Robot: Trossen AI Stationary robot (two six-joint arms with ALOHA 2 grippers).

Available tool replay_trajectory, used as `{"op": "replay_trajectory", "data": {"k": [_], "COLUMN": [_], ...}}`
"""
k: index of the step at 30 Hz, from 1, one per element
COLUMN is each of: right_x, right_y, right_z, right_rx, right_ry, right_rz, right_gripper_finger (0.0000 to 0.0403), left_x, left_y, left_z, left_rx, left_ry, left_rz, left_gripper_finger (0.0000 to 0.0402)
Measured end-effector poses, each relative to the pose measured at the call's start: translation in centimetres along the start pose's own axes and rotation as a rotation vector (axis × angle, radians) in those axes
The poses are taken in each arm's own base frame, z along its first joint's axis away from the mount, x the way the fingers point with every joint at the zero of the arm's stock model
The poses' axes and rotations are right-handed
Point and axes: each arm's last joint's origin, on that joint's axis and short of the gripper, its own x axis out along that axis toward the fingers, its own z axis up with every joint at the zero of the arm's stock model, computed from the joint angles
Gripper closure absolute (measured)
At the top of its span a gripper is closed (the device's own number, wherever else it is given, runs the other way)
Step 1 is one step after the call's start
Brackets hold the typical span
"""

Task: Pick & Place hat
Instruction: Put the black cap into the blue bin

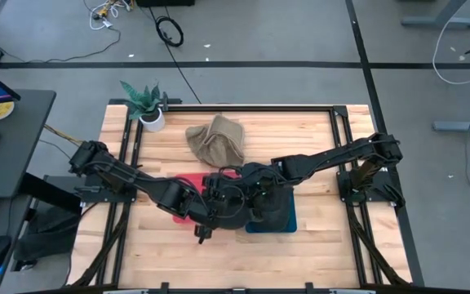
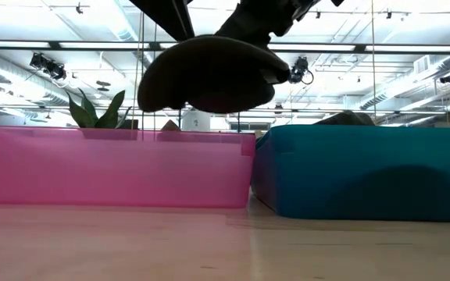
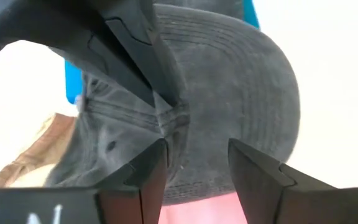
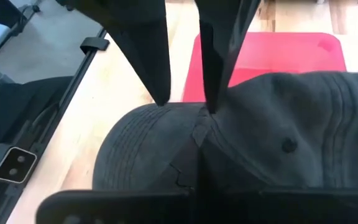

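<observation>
A dark grey cap (image 2: 209, 74) hangs in the air above the pink bin (image 2: 116, 168), close to the blue bin (image 2: 366, 172). My right gripper (image 4: 194, 177) is shut on the cap, and it also shows in the high view (image 1: 247, 192). My left gripper (image 3: 197, 165) is open. Its two fingertips stand at the cap (image 4: 253, 143) from the opposite side, one on either side of the seam between brim and crown. It also shows in the high view (image 1: 219, 200). My right gripper pinches a raised fold of the cap at the seam where the brim meets the crown (image 3: 173, 115) between its two fingers. The cap is lifted clear and hangs below the fingers, brim (image 3: 253, 81) spread out. My left gripper's fingertips (image 4: 162, 99) reach the cap's top beside that fold; I cannot tell whether they touch it.
A tan hat (image 1: 216, 139) lies on the table behind the bins. A potted plant (image 1: 148, 104) stands at the far left corner. In the high view the pink bin (image 1: 188, 181) and blue bin (image 1: 290, 222) lie mostly under the two arms.
</observation>
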Motion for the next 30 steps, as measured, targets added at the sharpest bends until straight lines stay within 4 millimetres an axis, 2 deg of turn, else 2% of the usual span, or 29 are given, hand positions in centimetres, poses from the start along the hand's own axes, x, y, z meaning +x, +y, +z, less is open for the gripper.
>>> {"op": "replay_trajectory", "data": {"k": [8, 11, 17, 20, 24, 30], "right_x": [-1.1, -1.8, -2.8, -3.6, -5.4, -8.8], "right_y": [0.2, 0.5, 1.3, 1.7, 2.1, 2.6], "right_z": [0.0, -0.1, -0.5, -0.4, -1.1, -3.4], "right_rx": [0.004, -0.004, -0.011, -0.023, -0.029, -0.053], "right_ry": [0.021, 0.04, 0.095, 0.074, 0.038, -0.065], "right_rz": [-0.038, -0.062, -0.111, -0.129, -0.123, -0.104], "right_gripper_finger": [0.0403, 0.0403, 0.0403, 0.0403, 0.0403, 0.0403], "left_x": [-1.9, -3.0, -5.0, -5.4, -5.8, -5.7], "left_y": [-0.2, -0.7, -1.5, -1.8, -2.3, -2.1], "left_z": [-0.1, -0.7, -2.5, -2.4, -2.5, -2.2], "left_rx": [0.08, 0.08, 0.05, 0.045, 0.051, 0.08], "left_ry": [-0.039, -0.019, 0.035, -0.006, -0.021, -0.058], "left_rz": [-0.03, -0.031, 0.136, 0.187, 0.193, 0.235], "left_gripper_finger": [0.0243, 0.0249, 0.0261, 0.0266, 0.0269, 0.0271]}}
